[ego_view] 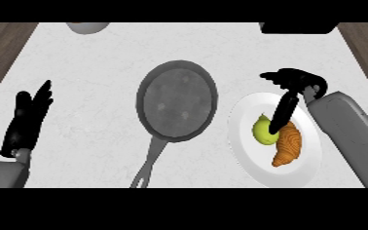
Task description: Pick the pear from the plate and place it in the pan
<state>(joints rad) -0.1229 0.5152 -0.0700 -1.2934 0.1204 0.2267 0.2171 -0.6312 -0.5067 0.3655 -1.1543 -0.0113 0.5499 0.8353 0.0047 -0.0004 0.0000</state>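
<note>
While the right hand [296, 82] hangs over the plate [248, 111], fingers released, one fingertip touching the pear [263, 129] beneath it, beside a croissant [288, 146]; pan [177, 100] leftward; left hand [27, 119] rests open.

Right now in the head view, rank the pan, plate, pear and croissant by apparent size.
1. Pan, counting its handle; without the handle, pan and plate look alike.
2. Plate.
3. Croissant.
4. Pear, though the right hand partly covers it.
</note>
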